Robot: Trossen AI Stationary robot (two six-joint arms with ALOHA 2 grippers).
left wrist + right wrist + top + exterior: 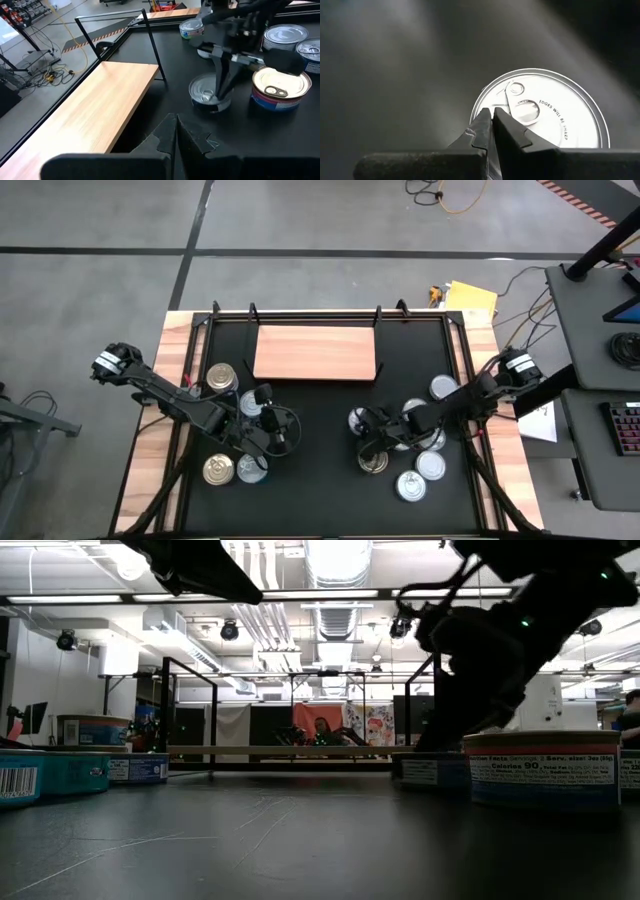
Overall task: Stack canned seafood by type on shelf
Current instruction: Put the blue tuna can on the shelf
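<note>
The shelf (315,352) is a light-brown board lying flat at the table's far middle, with nothing on it; it also shows in the left wrist view (100,107). Tins sit in two clusters. The left cluster includes a gold-topped tin (221,376) and another (218,470). The right cluster includes silver tins (431,465) and a gold-topped tin (373,462). My right gripper (493,116) is shut and points down at a silver tin's lid (545,117), also seen from the side (210,93). My left gripper (176,122) is shut and hovers mid-table (278,430), facing the right gripper. My right gripper comes from above, pointing down, with its shut fingertips (218,90) at the silver tin's lid beside the pull tab (517,100). The tin stands flat on the table. I cannot tell whether the tips touch the lid or stand just over it.
A thin black frame (150,35) borders the table behind the shelf. The gold-topped tin (280,87) stands close on the near side of the silver tin. More tins (285,37) crowd behind the right arm. Low view shows tins left (60,775) and right (543,768).
</note>
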